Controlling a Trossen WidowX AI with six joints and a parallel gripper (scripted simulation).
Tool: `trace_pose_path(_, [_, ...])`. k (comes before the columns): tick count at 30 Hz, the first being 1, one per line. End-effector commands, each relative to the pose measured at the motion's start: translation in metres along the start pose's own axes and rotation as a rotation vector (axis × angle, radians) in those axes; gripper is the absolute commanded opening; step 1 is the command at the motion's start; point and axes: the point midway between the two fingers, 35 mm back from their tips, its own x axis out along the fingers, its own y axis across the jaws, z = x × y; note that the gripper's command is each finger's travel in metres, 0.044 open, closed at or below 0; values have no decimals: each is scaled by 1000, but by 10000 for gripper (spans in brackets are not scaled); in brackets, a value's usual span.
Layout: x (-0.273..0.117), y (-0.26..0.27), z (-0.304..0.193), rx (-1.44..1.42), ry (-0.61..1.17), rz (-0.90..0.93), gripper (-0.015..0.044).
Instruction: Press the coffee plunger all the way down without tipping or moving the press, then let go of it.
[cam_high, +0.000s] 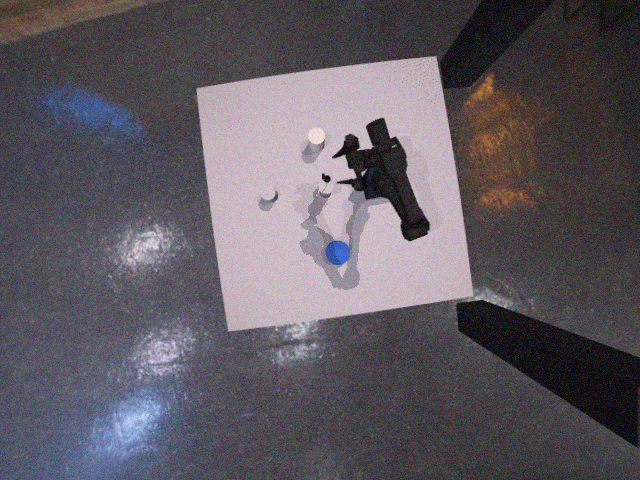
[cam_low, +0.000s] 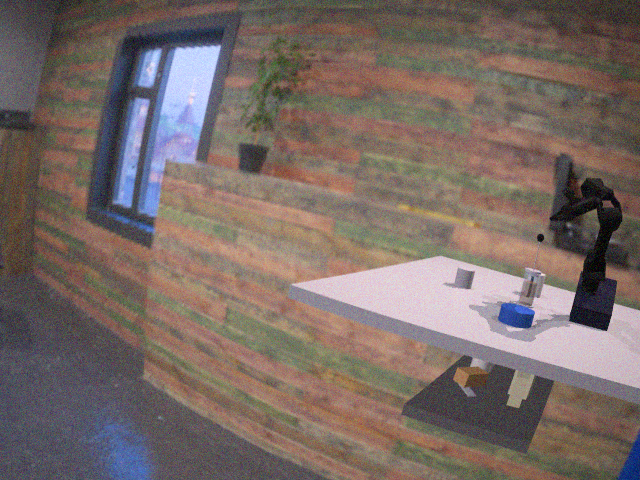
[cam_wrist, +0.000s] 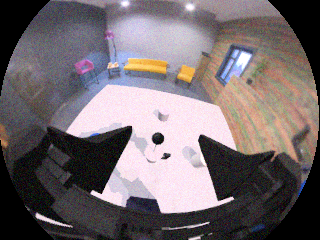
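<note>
Arm (cam_high: 395, 178) folded over its base, fingers (cam_high: 342, 150) spread wide, empty.

Table (cam_high: 413, 268): carries the arm, the press, two cups and a disc.
Press (cam_high: 324, 190): near the table's middle in the top view, plunger knob (cam_low: 540, 237) standing high above it.
Gripper (cam_high: 342, 166): raised above the table, just beside the knob, fingers spread wide, apart from it.
Arm base (cam_low: 593, 307): on the table, right of the press in the exterior view.
Disc (cam_high: 337, 252): on the table, nearer the exterior camera than the press.
Cups: one (cam_high: 315, 136) just beyond the press, another (cam_high: 268, 195) apart to its left in the exterior view.
</note>
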Motion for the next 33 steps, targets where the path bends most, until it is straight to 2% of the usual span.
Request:
trace_pose_path(1, [3, 4, -12, 47, -36, 13, 440])
trace_pose_path(7, [27, 7, -49, 46, -37, 15, 440])
trace_pose_path(33, [61, 6, -49, 43, -31, 12, 440])
